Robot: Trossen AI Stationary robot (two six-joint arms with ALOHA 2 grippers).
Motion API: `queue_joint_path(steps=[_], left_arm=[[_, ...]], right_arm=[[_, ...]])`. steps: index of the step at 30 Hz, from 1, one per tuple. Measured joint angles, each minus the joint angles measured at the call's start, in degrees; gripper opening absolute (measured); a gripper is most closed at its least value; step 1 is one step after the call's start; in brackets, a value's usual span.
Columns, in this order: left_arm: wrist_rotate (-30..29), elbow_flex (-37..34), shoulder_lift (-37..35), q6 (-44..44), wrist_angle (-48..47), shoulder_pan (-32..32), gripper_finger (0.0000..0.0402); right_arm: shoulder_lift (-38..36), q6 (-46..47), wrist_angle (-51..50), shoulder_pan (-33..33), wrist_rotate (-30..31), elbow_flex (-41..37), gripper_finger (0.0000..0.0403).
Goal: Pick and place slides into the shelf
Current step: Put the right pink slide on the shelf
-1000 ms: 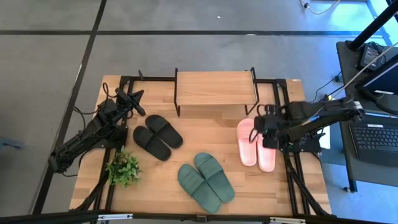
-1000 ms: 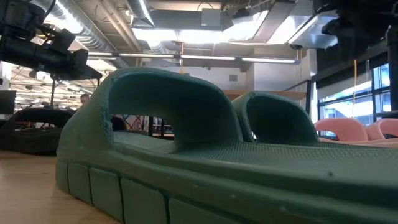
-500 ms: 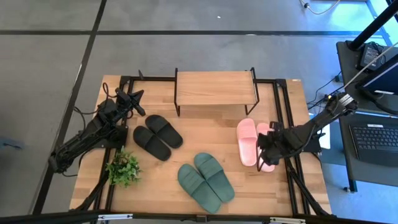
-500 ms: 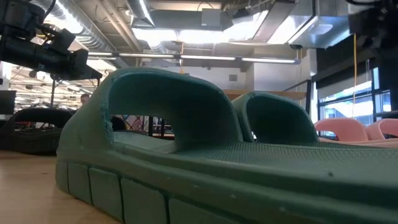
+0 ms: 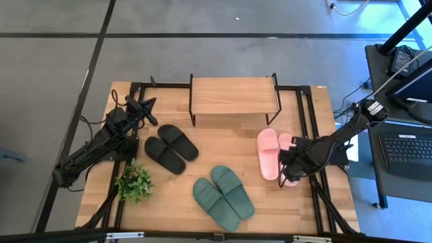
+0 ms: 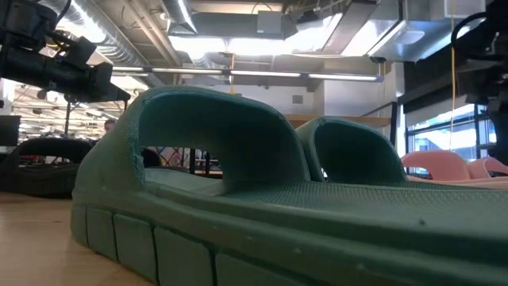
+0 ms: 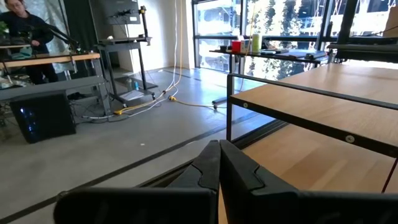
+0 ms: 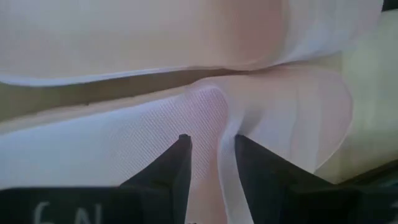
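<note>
Two pale pink slides (image 5: 268, 154) lie side by side on the table's right, in front of the shelf (image 5: 233, 96), a low rack with a wooden top board at the far middle. The black pair (image 5: 171, 148) lies left of centre. The dark green pair (image 5: 223, 196) lies near the front and fills the low view (image 6: 238, 183). My right gripper (image 5: 286, 166) is down on the right pink slide (image 5: 291, 178), part open at its strap (image 8: 292, 118). My left gripper (image 5: 150, 104) is shut and empty, raised at the far left beside the shelf. My right gripper has the edge of the right pink slide's strap (image 8: 225, 134) between its two fingers. One finger (image 8: 177, 165) is on the ribbed footbed side and the other finger (image 8: 252, 165) is on the strap's outer side. The fingers come from above, slanting down. The slide lies flat on the table.
A small green plant (image 5: 133, 182) stands at the front left. The shelf's thin black frame (image 7: 298, 93) shows close in the left wrist view. A dark desk with a laptop (image 5: 408, 152) stands beyond the table's right edge.
My right gripper has gone from the far end of the pink slides toward the table's near edge and down onto the right pink slide's strap. The slides have stayed in place.
</note>
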Motion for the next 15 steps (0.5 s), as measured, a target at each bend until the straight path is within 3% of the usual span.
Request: queue_joint_path(steps=[15], left_arm=[[0.01,0.00,0.02,-0.17,0.00,-0.02,0.0000]], right_arm=[[0.00,3.29,-3.41,-0.02,9.06,0.15,0.0127]])
